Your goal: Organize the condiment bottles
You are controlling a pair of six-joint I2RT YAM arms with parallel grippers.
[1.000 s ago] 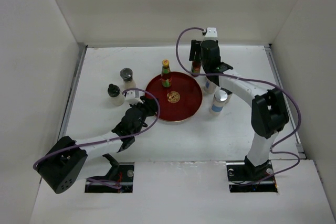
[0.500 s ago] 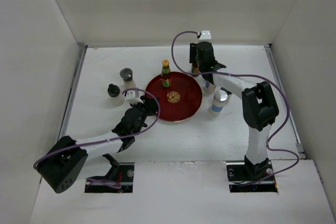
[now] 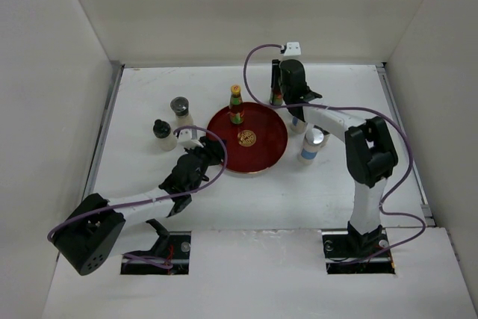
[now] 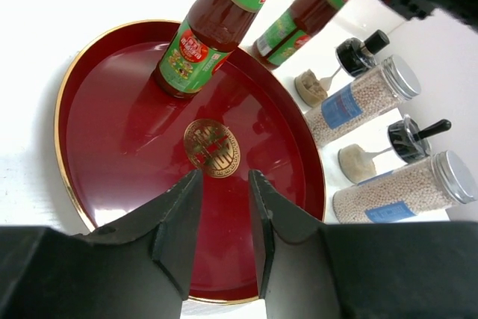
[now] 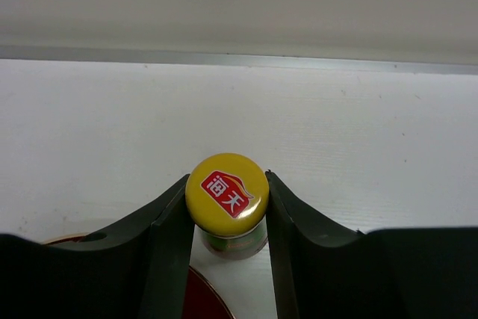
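Note:
My right gripper [image 5: 227, 183] is shut on the yellow cap of a red sauce bottle [image 5: 227, 193] and holds it upright just outside the back right rim of the round dark-red tray [image 3: 265, 156]. This bottle also shows in the top view [image 3: 277, 95] and the left wrist view [image 4: 297, 19]. A second red sauce bottle [image 3: 236, 107] stands on the tray's back part. My left gripper [image 4: 222, 181] is open and empty, low over the tray's near left rim [image 3: 215, 149]. Two white shakers [image 4: 357, 99] [image 4: 403, 188] stand right of the tray.
Two short black-capped jars [image 3: 179, 107] [image 3: 162, 131] stand left of the tray. Two more small dark-capped jars [image 4: 357, 54] [image 4: 407, 138] show among the shakers right of the tray. The back wall is close behind the right gripper.
My right gripper has moved down a little and closed on the sauce bottle. The left arm has not moved.

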